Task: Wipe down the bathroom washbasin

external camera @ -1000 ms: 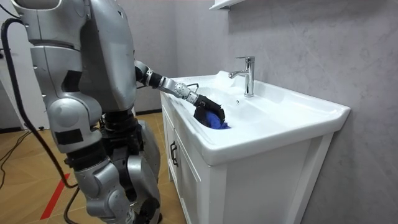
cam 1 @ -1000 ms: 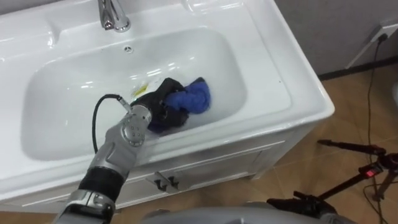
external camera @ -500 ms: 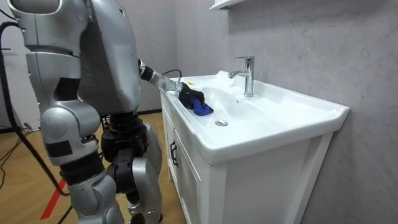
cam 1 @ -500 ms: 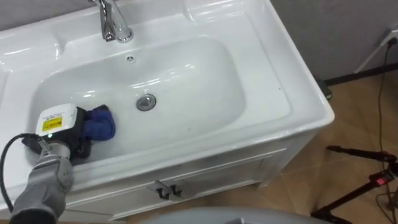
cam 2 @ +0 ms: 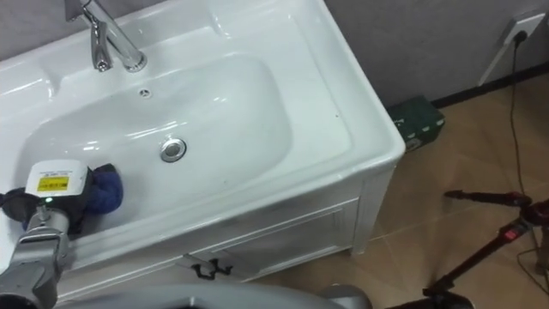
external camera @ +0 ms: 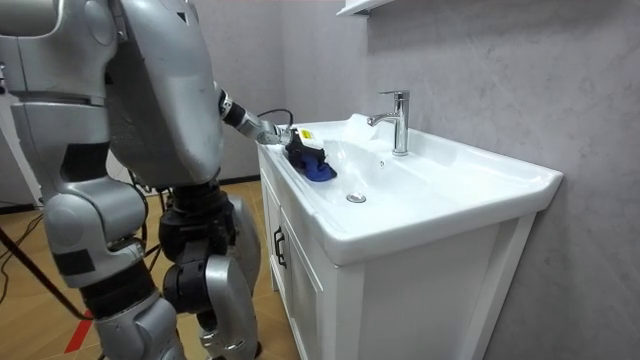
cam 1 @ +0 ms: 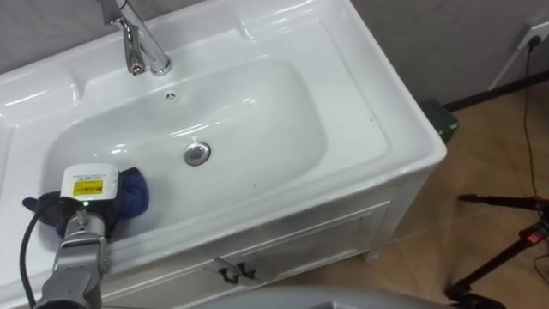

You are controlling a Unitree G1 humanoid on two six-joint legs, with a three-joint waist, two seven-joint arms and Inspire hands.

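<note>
Left eye view, basin (cam 1: pixel 257 94): white, with the drain (cam 1: pixel 197 153) at the bowl's centre and the faucet (cam 1: pixel 137 45) at 11 o'clock from the drain.
Cloth (cam 1: pixel 131 194): blue, bunched on the bowl's left slope at 8 o'clock from the drain.
Left hand (cam 1: pixel 81 196): on top of the cloth, back facing up; cannot tell its grip.
Room view, stance: robot upright at the front of the vanity cabinet (external camera: pixel 300 270), left arm stretched over the rim.
</note>
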